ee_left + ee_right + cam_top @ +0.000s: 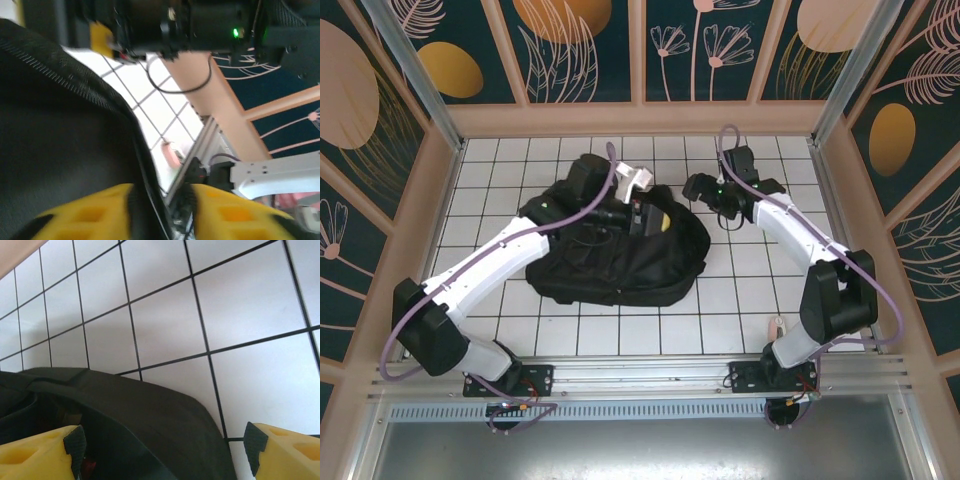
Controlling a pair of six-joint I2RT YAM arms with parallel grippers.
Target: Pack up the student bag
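**Gripper opening at student bag point(610, 265) rim, spare gripper standing by**

Held left gripper point(162, 216) nearly shut, with only a narrow gap between the yellow jaws and a dark stitched edge of the bag point(60, 140) running through it. Read as opening at the rim, probably to lift the mouth open for packing. Placed that gripper point(642, 215) at the bag's upper right part, with the arm reaching across the fabric.

Hung right gripper point(162, 447) wide open and empty above the bag's point(150, 425) rounded corner, where cloth met tile. Judged as parked beside the opening, free to fetch or feed something in. From above, found right gripper point(695, 188) just beside the bag, not touching.

Lay slumped mid-table: soft matte black woven cloth, creased and sagging, with what looked like zip teeth along one seam. Rested on a smooth white table point(740, 290) ruled in thin dark lines. Noted a small pink item point(777, 325) near the right arm's base, too small to name.
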